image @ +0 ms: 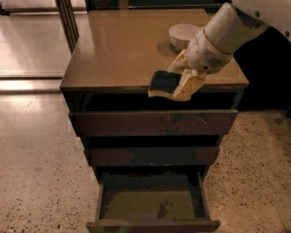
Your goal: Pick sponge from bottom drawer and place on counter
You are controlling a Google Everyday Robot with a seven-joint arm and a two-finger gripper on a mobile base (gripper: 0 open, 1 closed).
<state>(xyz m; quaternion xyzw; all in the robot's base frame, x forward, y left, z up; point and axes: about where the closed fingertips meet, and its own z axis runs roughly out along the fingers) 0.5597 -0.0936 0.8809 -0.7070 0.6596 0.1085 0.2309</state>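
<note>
My gripper (177, 79) is shut on the sponge (163, 84), a small flat piece with a dark top and yellowish base. It holds the sponge at the front edge of the counter (126, 42), just above it, right of the middle. The bottom drawer (150, 205) is pulled open below, and its olive-tan floor is bare. The white arm reaches in from the upper right.
A white bowl (183, 34) stands on the counter behind the gripper. The two upper drawers (153, 123) are slightly ajar. Speckled floor surrounds the cabinet. A metal door frame (65, 8) stands at the back left.
</note>
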